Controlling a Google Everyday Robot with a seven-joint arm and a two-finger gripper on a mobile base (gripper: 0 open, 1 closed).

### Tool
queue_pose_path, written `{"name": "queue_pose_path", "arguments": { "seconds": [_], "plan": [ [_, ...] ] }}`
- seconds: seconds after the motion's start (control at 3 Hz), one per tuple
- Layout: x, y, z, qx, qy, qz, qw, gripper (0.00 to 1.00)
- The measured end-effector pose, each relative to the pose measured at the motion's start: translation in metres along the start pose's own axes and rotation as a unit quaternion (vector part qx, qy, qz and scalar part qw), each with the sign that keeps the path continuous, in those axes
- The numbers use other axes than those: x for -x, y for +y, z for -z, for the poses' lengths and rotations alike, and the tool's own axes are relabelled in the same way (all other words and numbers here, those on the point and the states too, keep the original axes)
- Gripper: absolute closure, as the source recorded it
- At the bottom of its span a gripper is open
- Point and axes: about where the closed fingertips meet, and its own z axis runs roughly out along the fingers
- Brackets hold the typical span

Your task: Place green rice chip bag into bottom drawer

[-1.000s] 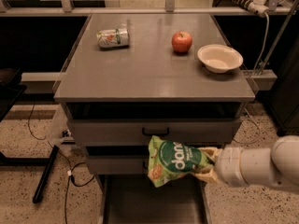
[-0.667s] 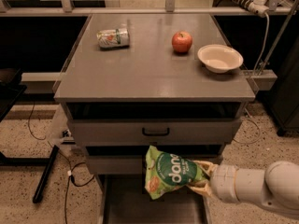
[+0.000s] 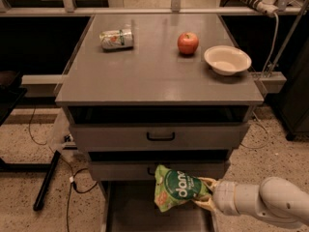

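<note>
The end effector is below the counter's front edge, toward its front right corner, and it is closed on the right side of the green rice chip bag. The bag hangs above the open bottom drawer, and its upper edge overlaps the face of the lower handled drawer.

The main risk appears to be the release. The pouch is light and held by one side only, so if it is let go at this height it could twist as it falls. It might then land across a thin side wall, or lean against the drawer face, rather than lying flat on the grey floor. A bag resting partly over the rim could jam the drawer when it is closed. Lowering the bag close to the drawer face could also catch its crinkled top on the black handle behind it. The right wall of the tray is hidden behind the arm, so the clearance there cannot be judged.

The bag is a flat, crinkly, light-green pouch. It has a dark green round logo with white letters and orange-tan chip pictures near its lower left corner. It sits tilted, with the logo's letters running almost straight up. It looks soft and easy to crush.
</note>
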Motion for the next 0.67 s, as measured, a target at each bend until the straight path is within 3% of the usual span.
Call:
{"name": "queue_pose_path", "arguments": {
  "seconds": [0.33, 0.67],
  "plan": [
    [-0.0087, 0.0010, -0.0010, 0.001, 0.004, -0.006, 1.0000, 1.00],
    [-0.0085, 0.0010, -0.0011, 0.001, 0.004, -0.006, 1.0000, 0.83]
  ]
}}
